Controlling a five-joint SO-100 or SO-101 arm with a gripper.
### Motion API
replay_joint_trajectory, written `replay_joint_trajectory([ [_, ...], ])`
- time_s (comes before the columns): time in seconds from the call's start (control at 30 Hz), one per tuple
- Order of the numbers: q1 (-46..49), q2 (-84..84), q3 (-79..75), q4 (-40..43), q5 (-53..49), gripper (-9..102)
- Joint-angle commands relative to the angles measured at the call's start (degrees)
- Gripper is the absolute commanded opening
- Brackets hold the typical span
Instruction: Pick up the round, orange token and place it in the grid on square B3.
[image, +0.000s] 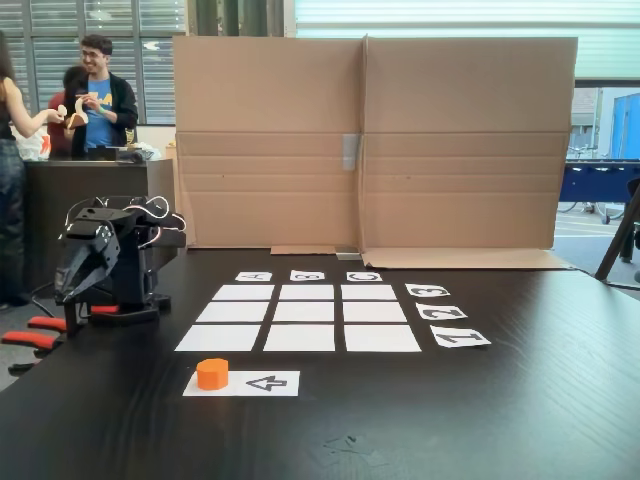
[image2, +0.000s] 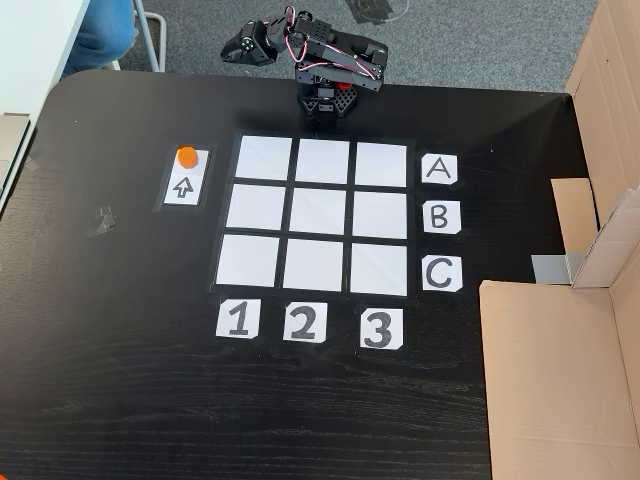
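Note:
The orange token (image: 212, 373) (image2: 186, 155) stands on one end of a white paper strip with a black arrow (image: 266, 383) (image2: 184, 187), beside the grid. The grid (image: 298, 337) (image2: 250, 206) is nine white squares on the black table, with cards A, B, C along one side and 1, 2, 3 along another. Square B3 (image: 307, 292) (image2: 380, 214) is bare. The black arm sits folded at the table's edge. My gripper (image: 65, 290) (image2: 228, 52) hangs off the grid, far from the token, and looks shut with nothing in it.
A tall cardboard wall (image: 370, 140) (image2: 600, 200) stands along the far side of the table, past the letter cards. Red clamps (image: 30, 337) sit by the arm's base. People stand behind a counter (image: 85, 185) beyond the table.

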Motion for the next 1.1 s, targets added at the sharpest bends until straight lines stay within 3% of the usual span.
replay_joint_trajectory([
  [0.0, 0.0, 0.26, -0.79, 0.09, -0.35, -1],
  [1.07, -1.41, -4.13, -3.43, -1.49, -0.62, 1],
])
